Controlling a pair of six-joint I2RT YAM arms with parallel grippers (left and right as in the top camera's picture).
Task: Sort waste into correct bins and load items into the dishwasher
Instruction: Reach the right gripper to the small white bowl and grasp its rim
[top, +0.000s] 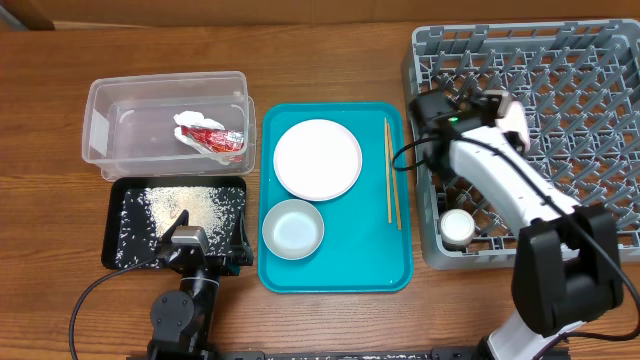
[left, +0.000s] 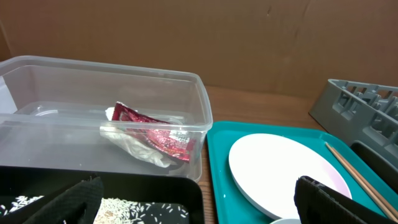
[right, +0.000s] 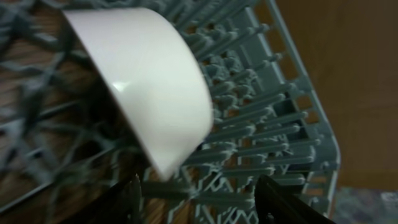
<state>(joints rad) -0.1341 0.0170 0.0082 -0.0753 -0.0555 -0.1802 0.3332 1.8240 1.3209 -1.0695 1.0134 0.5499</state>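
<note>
The red-and-white wrapper with tissue (top: 210, 135) lies in the clear tub (top: 100, 125), and it also shows in the left wrist view (left: 152, 138). Rice grains (top: 185, 208) are scattered in the black tray (top: 118, 240). The white plate (top: 317, 159), a small bowl (top: 293, 228) and chopsticks (top: 391, 170) sit on the teal tray. A white cup (top: 459, 227) stands in the grey rack (top: 600, 90). My right gripper (right: 199, 205) is open just below a tilted white bowl (right: 143, 87) leaning on the rack's pegs. My left gripper (left: 196, 202) is open and empty over the black tray's near edge.
The teal serving tray (top: 335, 275) lies between the black tray and the rack. In the left wrist view its rim (left: 214, 162) sits next to the tub (left: 199, 106), with the plate (left: 280, 168) on it. A cardboard wall stands behind the table.
</note>
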